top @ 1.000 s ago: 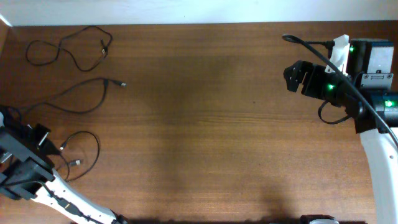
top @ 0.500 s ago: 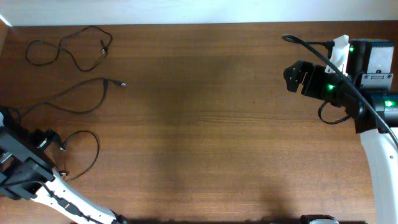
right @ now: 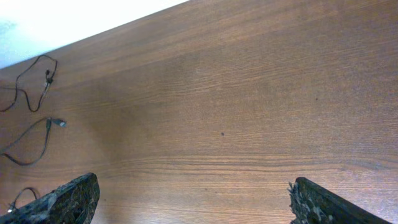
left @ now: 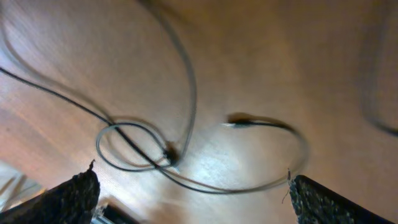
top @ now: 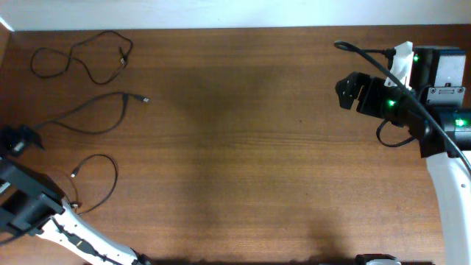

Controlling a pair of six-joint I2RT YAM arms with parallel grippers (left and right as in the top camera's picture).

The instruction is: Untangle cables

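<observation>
— Where are the cables point(top: 125, 96)?
— Three separate strands, left side of the overhead frame; untangling looks nearly finished.
— Pincers?
— Both gape wide, empty: left gripper point(left: 189, 186), right gripper point(right: 189, 193); next, probably straighten the lower-left loop point(top: 115, 175).

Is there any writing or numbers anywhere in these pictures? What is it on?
No text can be read in any view.
The grey plate on the right arm: any print on it is too small to read.
The cables and the table: no writing shows.
</observation>
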